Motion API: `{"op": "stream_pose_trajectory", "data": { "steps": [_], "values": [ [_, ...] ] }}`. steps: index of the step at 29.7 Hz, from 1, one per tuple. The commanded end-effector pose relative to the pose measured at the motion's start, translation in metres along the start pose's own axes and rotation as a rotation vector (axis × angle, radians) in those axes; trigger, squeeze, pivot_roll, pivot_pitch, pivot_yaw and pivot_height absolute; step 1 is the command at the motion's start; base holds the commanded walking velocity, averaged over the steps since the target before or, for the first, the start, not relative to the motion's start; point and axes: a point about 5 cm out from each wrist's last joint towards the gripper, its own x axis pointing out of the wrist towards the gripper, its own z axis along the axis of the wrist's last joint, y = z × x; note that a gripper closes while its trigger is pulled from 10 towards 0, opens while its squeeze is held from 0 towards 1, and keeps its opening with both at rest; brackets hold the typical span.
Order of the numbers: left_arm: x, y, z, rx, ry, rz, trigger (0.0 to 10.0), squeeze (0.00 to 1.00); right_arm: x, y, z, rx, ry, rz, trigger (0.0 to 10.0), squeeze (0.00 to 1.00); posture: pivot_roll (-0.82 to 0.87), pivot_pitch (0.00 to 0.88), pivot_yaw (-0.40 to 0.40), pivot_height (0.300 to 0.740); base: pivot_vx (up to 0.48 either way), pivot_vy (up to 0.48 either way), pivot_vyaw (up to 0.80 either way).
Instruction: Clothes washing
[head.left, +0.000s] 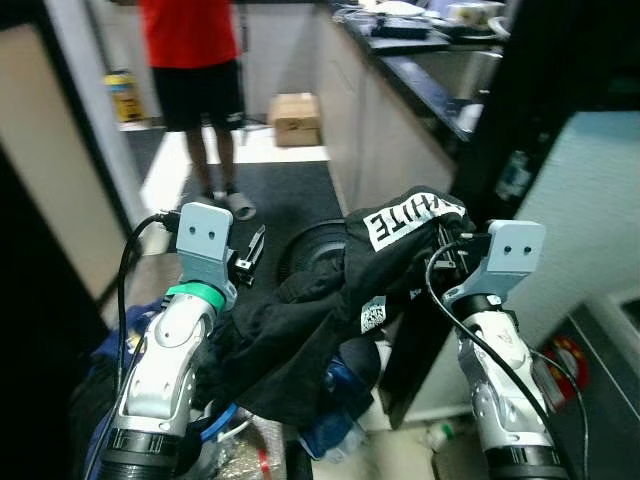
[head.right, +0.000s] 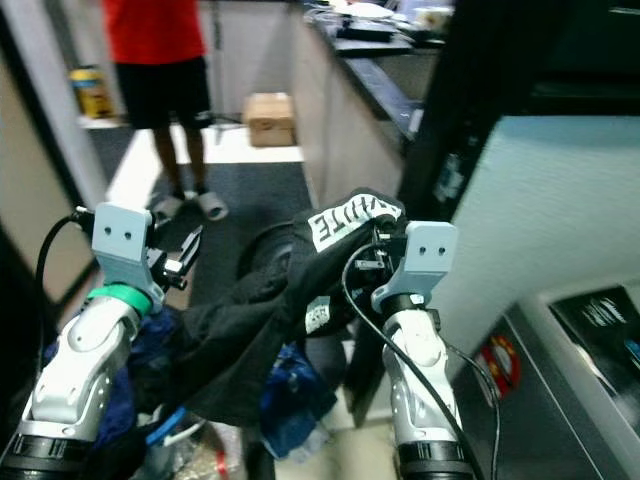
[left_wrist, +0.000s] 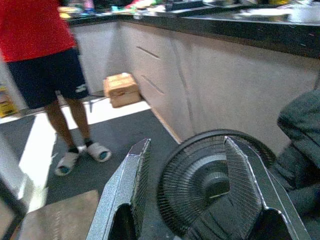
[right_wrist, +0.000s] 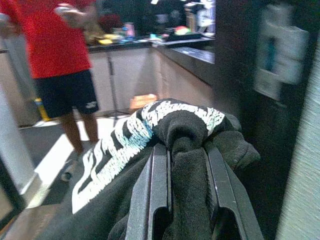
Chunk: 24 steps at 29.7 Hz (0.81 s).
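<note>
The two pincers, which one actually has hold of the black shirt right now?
The right pincer: its fingers are clamped on a fold of the black shirt with white lettering. The left pincer is open, holding nothing, with a floor fan beyond it.

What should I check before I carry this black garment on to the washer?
1. Right gripper shut on the black garment: ok, cloth is pinched between its fingers.
2. Left gripper free: ok, open, holding nothing.
3. Garment off the floor: cannot tell, its lower edge hangs low over the blue cloth.
4. Path ahead: not ok, a floor fan sits right in front.
5. Person at a safe distance: ok, standing farther down the aisle.
6. Washer door open: cannot tell.
</note>
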Motion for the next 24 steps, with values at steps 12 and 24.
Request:
{"op": "stream_pose_trajectory", "data": {
  "steps": [12,24],
  "values": [
    [0.0,-0.004,0.001,-0.01,0.005,-0.016,10.0,0.0,0.002,-0.002,0.005,-0.001,-0.026,-0.015,10.0,0.0,0.03,0.001,0.054,0.74,0.0,0.0,-0.8],
    [0.002,-0.005,0.008,-0.015,-0.011,-0.022,10.0,0.0,0.008,-0.004,0.017,0.005,-0.071,-0.029,10.0,0.0,0.03,0.002,0.058,0.74,0.0,0.0,-0.8]
  ]
}}
